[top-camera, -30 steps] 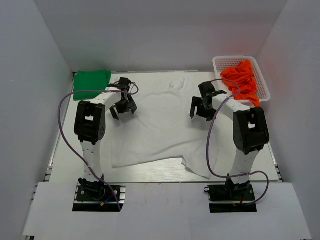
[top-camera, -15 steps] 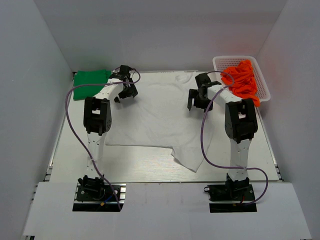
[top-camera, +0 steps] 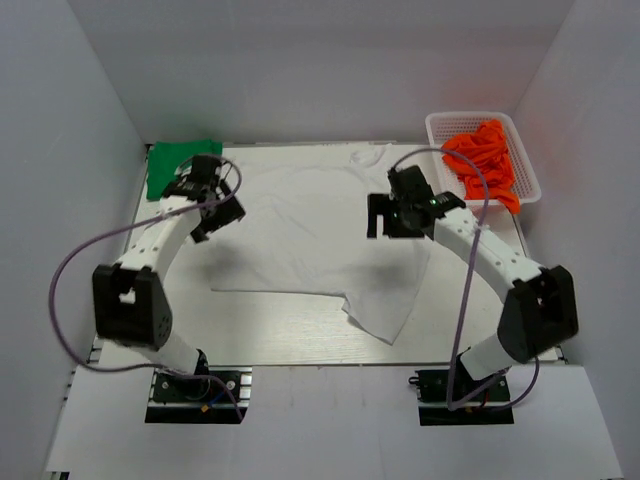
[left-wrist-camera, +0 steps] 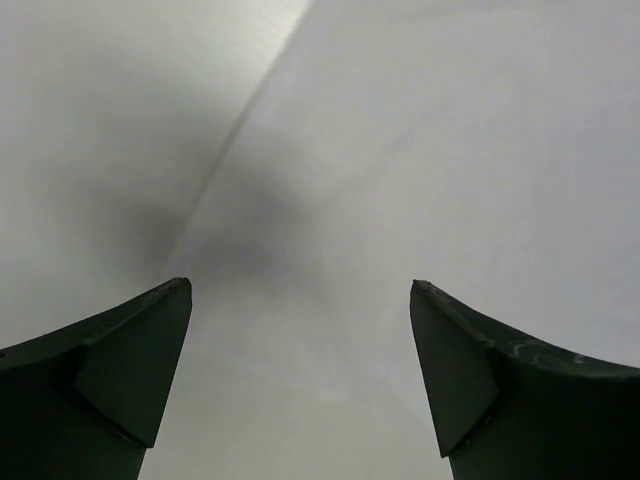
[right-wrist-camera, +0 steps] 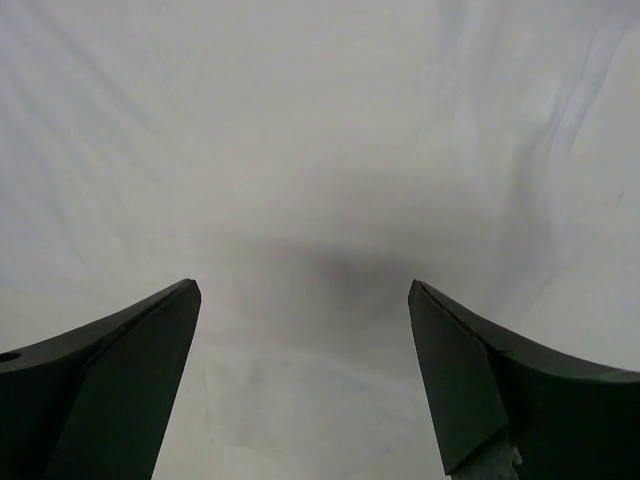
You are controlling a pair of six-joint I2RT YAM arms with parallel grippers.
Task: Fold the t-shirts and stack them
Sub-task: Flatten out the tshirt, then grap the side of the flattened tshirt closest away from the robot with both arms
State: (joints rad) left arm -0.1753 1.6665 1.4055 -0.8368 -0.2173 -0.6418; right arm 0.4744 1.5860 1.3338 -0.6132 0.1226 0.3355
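Nearest to me, at the bottom of the overhead frame, a bare strip of the tabletop (top-camera: 280,338) runs in front of the work. Just above it lies the white t-shirt (top-camera: 310,235), spread mostly flat across the middle of the frame. Its lower right corner hangs down as a loose, rumpled flap towards the lower centre.

My left hand (top-camera: 218,215) sits left of centre over the shirt's left edge. It is released, with the fingers spread wide and nothing between them. In its own wrist view the left hand (left-wrist-camera: 300,290) looks down on the white t-shirt (left-wrist-camera: 450,150). The cloth's edge runs diagonally from the top centre to the lower left, with bare tabletop (left-wrist-camera: 90,120) beyond it.

My right hand (top-camera: 388,225) is right of centre over the shirt's right side, equally released and empty. Its wrist view shows the right hand (right-wrist-camera: 305,290) above softly wrinkled white t-shirt (right-wrist-camera: 300,130), and the fingertips do not touch the cloth.

Farther back, the green t-shirt (top-camera: 175,165) lies folded in the upper left corner, close to the white one, though I cannot tell if they touch. In the upper right stands a white basket (top-camera: 440,122) holding orange cloth (top-camera: 485,155).
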